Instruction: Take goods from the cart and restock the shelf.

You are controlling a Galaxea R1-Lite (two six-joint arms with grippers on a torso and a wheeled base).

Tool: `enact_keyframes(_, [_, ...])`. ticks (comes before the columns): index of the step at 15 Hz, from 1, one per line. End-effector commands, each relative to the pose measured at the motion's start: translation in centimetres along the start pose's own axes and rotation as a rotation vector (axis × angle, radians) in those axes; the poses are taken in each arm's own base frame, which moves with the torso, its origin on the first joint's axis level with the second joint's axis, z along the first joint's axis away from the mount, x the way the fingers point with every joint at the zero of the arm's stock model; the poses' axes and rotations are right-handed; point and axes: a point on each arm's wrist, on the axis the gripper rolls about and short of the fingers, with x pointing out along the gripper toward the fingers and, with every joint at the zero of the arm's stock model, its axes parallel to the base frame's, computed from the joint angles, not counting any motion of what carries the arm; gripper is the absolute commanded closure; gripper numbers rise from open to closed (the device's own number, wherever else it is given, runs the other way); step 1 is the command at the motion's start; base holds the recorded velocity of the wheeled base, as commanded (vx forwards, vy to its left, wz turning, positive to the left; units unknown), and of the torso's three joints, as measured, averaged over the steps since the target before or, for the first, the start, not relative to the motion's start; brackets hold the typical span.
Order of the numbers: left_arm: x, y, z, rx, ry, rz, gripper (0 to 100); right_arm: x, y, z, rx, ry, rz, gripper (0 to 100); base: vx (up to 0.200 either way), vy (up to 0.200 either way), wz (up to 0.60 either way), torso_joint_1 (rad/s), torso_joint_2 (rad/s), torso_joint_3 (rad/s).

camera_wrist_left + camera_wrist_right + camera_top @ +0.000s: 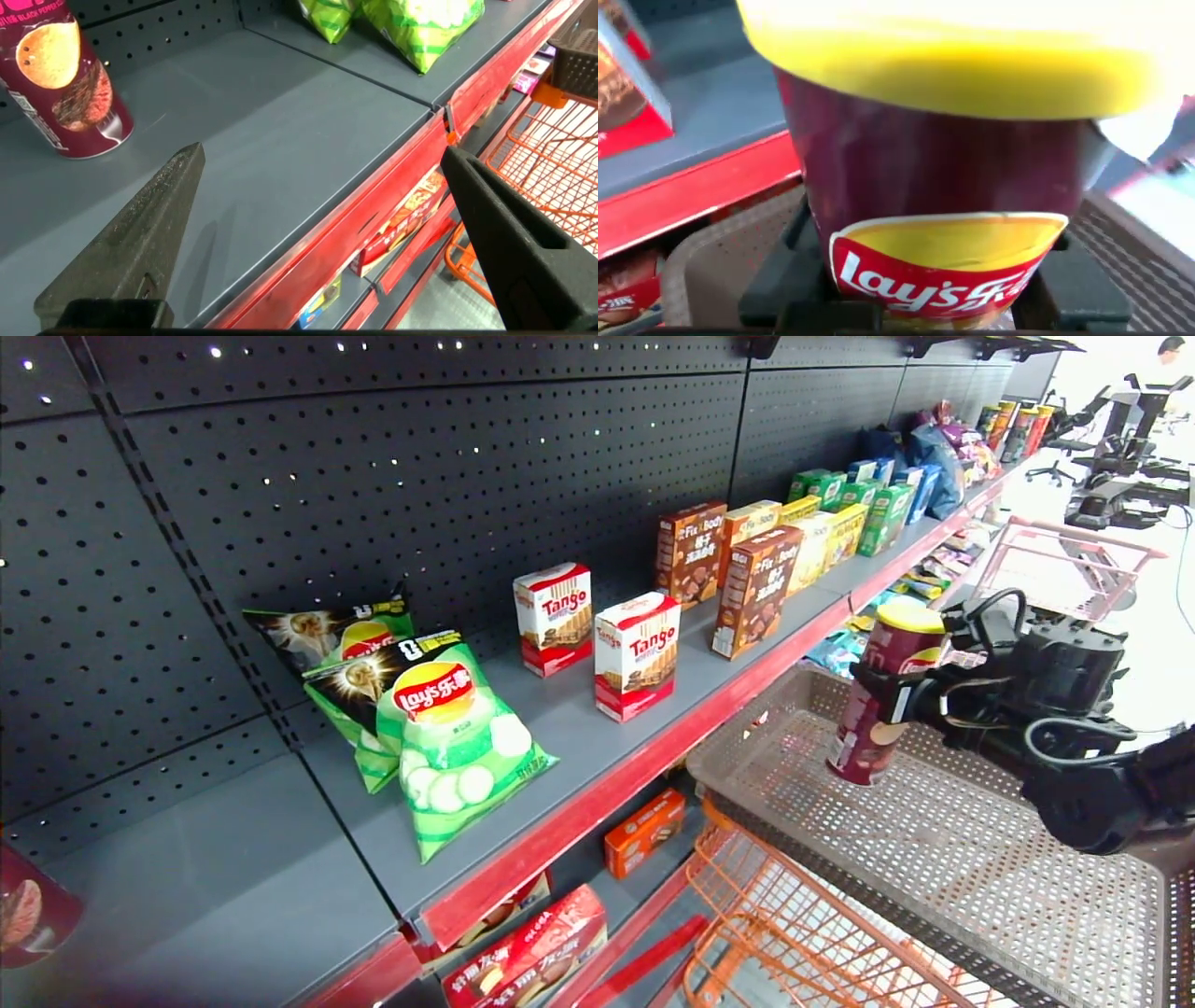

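A maroon chip can with a yellow lid hangs upright above the cart's brown perforated basket, and my right gripper is shut on its upper half. In the right wrist view the can sits between the dark fingers. My left gripper hovers open over a bare stretch of the grey shelf, nothing between its fingers. A second maroon can stands upright on that shelf beyond it, apart from the fingers; it is also at the head view's lower left edge.
Green chip bags lean on the shelf, then red-and-white boxes, brown boxes and more goods farther right. The shelf has a red front edge. An orange wire cart basket lies below the brown one. A pink cart stands behind.
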Motion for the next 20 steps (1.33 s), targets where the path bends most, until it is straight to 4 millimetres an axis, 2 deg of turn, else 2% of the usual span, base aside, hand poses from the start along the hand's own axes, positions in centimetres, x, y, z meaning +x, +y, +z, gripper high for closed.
enact_keyframes(1, [0.0,0.0,0.0,-0.001,0.000,0.000,0,-4.9,-1.1,5.0,0.031,-0.046,-0.071,100,0.000,0.000,0.00,0.000,0.00,0.000])
enact_keyframes(3, [0.0,0.0,0.0,-0.001,0.000,0.002,0,-7.8,-1.0,7.0,0.043,-0.041,-0.136,100,0.000,0.000,0.00,0.000,0.00,0.000])
enact_keyframes(6, [0.0,0.0,0.0,0.001,0.000,0.000,0,-12.2,-0.2,8.5,0.052,-0.010,-0.252,100,0.000,0.000,0.00,0.000,0.00,0.000])
enact_keyframes(10, [0.0,0.0,0.0,0.001,0.000,0.000,0,-16.5,0.0,7.1,0.062,0.023,-0.326,100,0.000,0.000,0.00,0.000,0.00,0.000])
enact_keyframes(13, [0.0,0.0,0.0,-0.001,0.000,0.000,0,-21.0,1.4,8.3,0.091,-0.011,-0.308,100,0.000,0.000,0.00,0.000,0.00,0.000])
enact_keyframes(15, [0.0,0.0,0.0,-0.001,0.000,0.000,0,-23.8,2.0,8.5,0.095,0.015,-0.268,100,0.000,0.000,0.00,0.000,0.00,0.000])
enact_keyframes(16, [0.0,0.0,0.0,-0.001,0.000,0.002,0,-24.5,2.2,8.5,0.095,0.021,-0.241,100,0.000,0.000,0.00,0.000,0.00,0.000])
enact_keyframes(20, [0.0,0.0,0.0,0.001,0.000,0.000,0,-25.3,2.5,7.8,0.072,0.039,-0.215,100,0.000,0.000,0.00,0.000,0.00,0.000])
